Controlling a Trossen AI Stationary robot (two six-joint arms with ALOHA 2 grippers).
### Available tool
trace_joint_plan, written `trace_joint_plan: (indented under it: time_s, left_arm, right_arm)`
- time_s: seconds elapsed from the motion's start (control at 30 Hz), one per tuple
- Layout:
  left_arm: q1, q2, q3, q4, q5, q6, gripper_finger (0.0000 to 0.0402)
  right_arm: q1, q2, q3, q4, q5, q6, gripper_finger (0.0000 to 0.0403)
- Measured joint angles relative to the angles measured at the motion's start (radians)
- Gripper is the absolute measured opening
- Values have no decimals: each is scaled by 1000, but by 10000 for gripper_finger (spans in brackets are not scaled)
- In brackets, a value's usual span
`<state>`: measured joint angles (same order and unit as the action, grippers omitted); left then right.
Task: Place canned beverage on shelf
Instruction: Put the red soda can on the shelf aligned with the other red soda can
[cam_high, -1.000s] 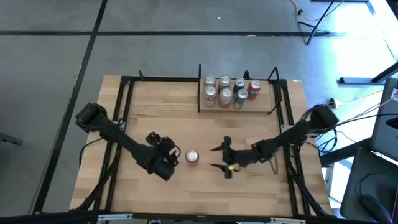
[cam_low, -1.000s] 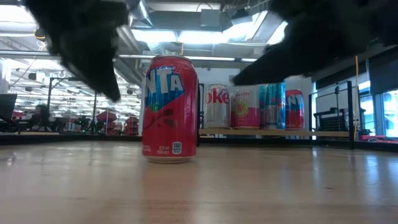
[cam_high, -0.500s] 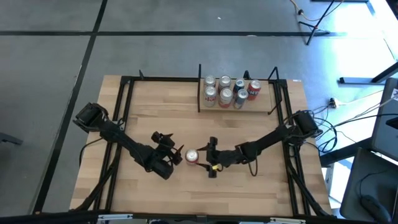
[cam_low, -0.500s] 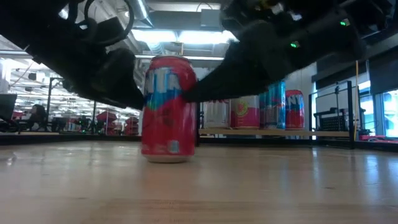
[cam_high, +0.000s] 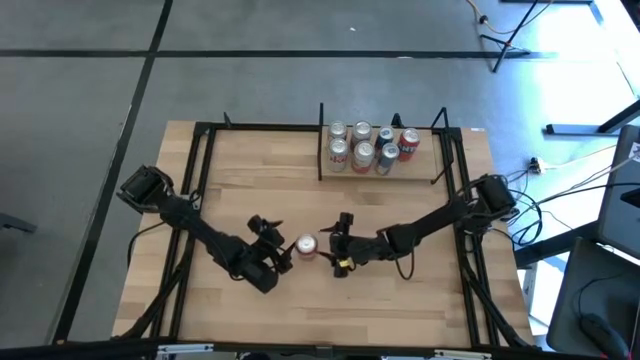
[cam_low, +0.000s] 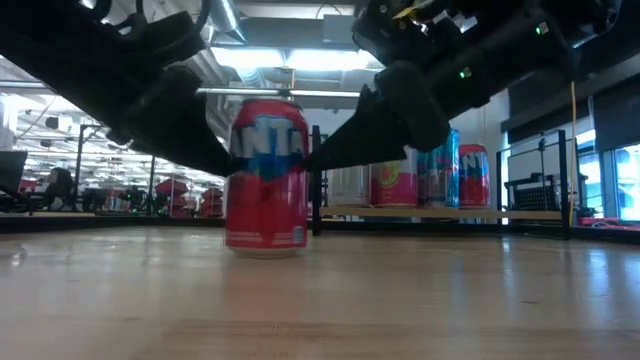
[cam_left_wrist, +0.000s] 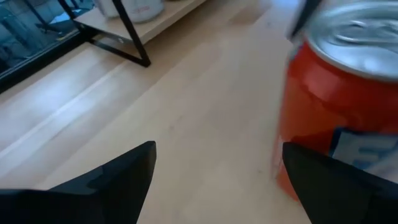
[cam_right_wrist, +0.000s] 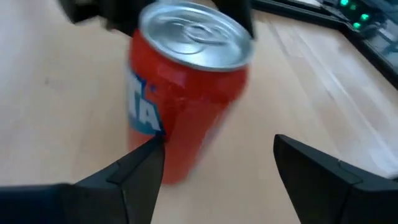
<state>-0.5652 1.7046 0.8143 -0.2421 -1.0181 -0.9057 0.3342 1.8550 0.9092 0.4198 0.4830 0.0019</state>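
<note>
Standing upright near the middle of the wooden surface (cam_high: 230, 180), a little toward its front edge, the red can (cam_high: 305, 247) is sitting between the two grippers. The left gripper (cam_high: 275, 243) is reaching in from the can's left with its fingers spread apart, and in the left wrist view the can (cam_left_wrist: 339, 106) is showing just beyond one finger (cam_left_wrist: 329, 177) rather than between the two. The right gripper (cam_high: 336, 244) is coming in from the can's right with its fingers also spread, one finger (cam_right_wrist: 134, 171) lying right against the can's side (cam_right_wrist: 186, 93) in the right wrist view; whether it is actually touching cannot be told. Neither gripper is holding anything. At the back edge of the surface, right of centre, the shelf (cam_high: 425, 167) is carrying a cluster of other cans (cam_high: 362, 147), well apart from the red can. In the low view the can (cam_low: 266, 175) is resting flat on the surface, with the shelf (cam_low: 440, 213) behind it.
</note>
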Motion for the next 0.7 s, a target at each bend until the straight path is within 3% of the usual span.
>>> trace_joint_plan:
  time_s: [0.2,0.33,0.5,0.7]
  left_arm:
    - [-27,0,3,8,57,3,350]
    - [-50,0,3,3,56,2,350]
    - [-77,0,3,-5,44,0,350]
    - [-79,0,3,-2,22,-3,350]
  right_arm:
    - [-2,-108,8,-201,114,37,285]
    - [-3,-180,9,-297,24,80,285]
    - [-2,-202,9,-158,-223,42,285]
    - [-27,-116,8,60,-227,-18,285]
